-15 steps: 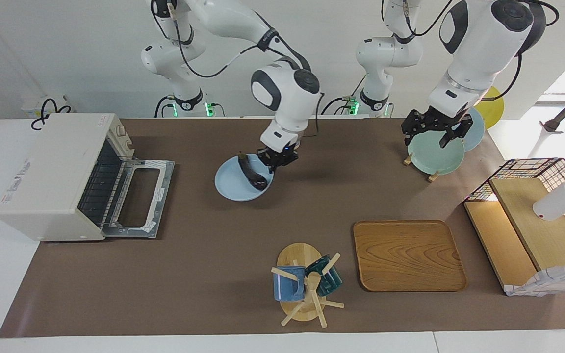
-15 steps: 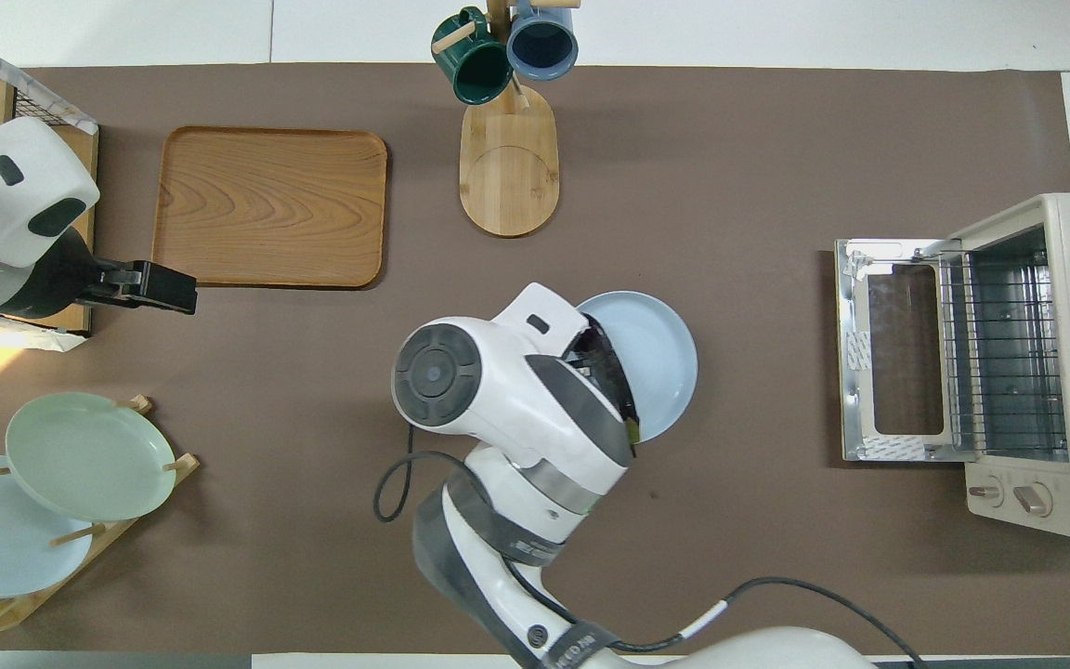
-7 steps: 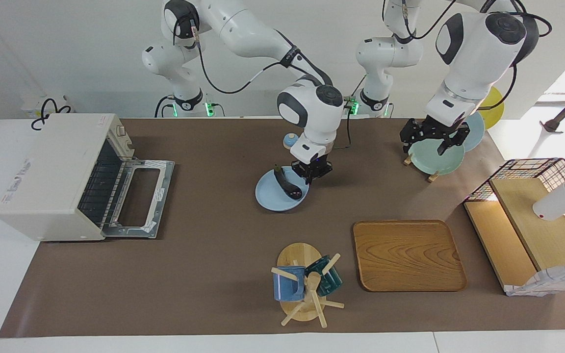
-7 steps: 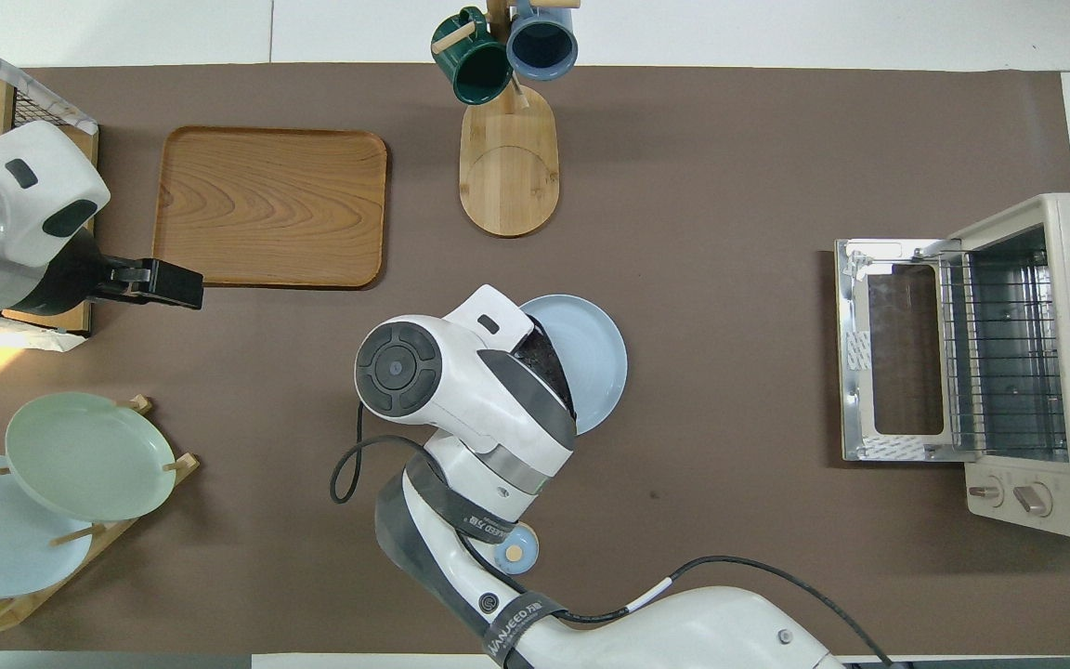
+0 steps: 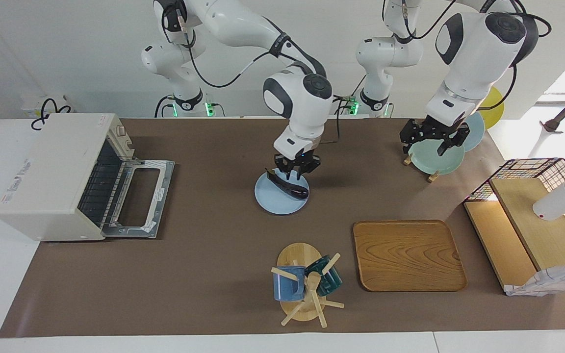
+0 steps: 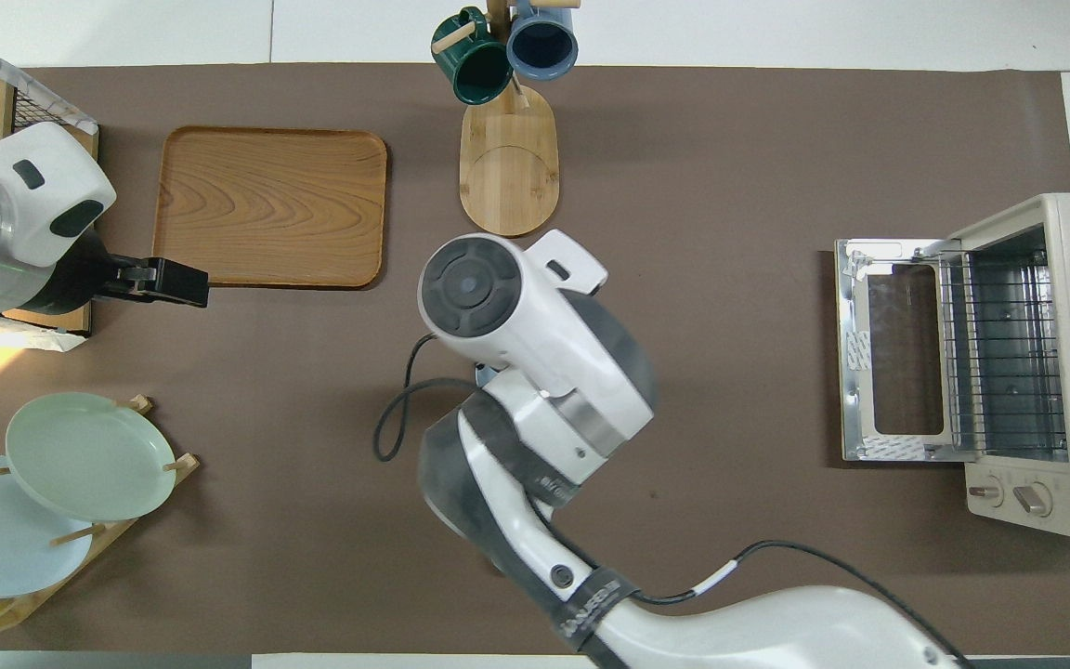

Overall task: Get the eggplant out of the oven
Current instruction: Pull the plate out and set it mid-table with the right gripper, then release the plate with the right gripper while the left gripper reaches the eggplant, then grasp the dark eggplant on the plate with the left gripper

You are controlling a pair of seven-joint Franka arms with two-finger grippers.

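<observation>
Mid-tabletop, we see the glossy, slim dark eggplant (image 5: 287,187) lying on a blue plate (image 5: 275,202); our right hand (image 5: 295,171) hovers open above, empty.

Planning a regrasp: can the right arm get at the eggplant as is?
Probably yes: the right gripper hangs just over the eggplant, which lies uncovered on the blue plate out on the table.

Two glossy white arms with dark grey joint caps, black cables and black fingers (image 5: 288,167); green lights at bases.
</observation>
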